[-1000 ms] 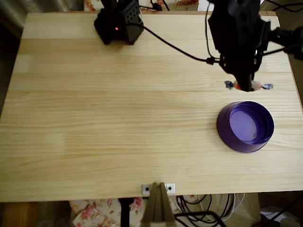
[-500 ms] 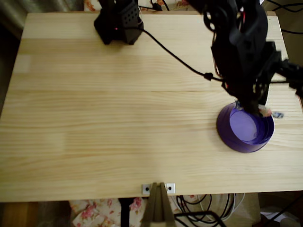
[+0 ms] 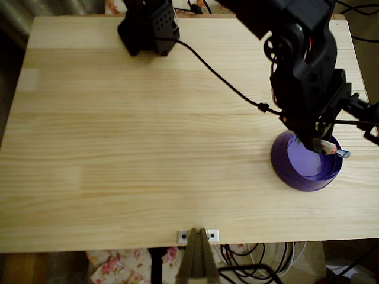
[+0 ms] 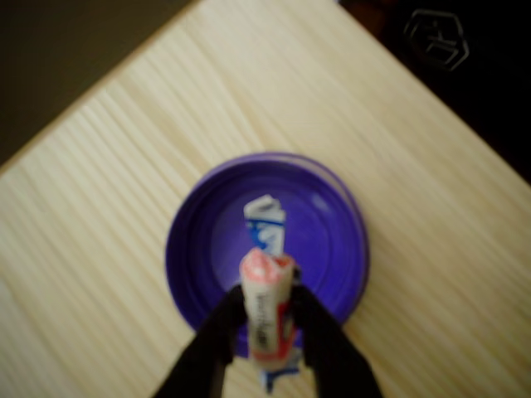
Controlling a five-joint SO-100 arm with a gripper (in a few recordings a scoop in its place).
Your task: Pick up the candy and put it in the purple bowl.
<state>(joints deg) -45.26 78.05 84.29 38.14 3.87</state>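
Candy held above the bowl.
I see my gripper pinching the candy, clear over the purple bowl.

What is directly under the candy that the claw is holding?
In the wrist view the candy, pinched in the claw, hangs over the purple bowl. The bowl's violet floor looks bare around it. The candy and fingers cover a part of the floor near the rim.
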